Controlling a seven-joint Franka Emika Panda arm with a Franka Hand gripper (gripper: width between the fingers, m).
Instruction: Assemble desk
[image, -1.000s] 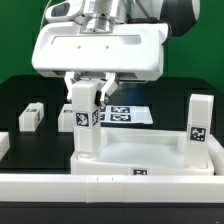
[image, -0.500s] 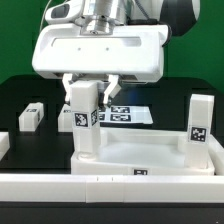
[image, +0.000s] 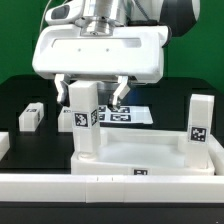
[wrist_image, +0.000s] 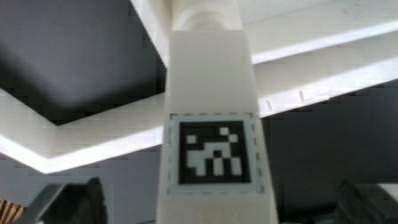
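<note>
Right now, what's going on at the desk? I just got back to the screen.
The arm's tool hangs open over the upright leg standing in a corner of the tabletop on the exterior view's left, fingers spread clear of it. A second leg stands at the exterior view's right. A third leg lies loose on the table.

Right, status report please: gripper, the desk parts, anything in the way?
Gripper open, fingers spread either side of the upright leg. That leg stands in a tabletop corner; second leg upright at the exterior view's right. Nothing seen blocking.
</note>
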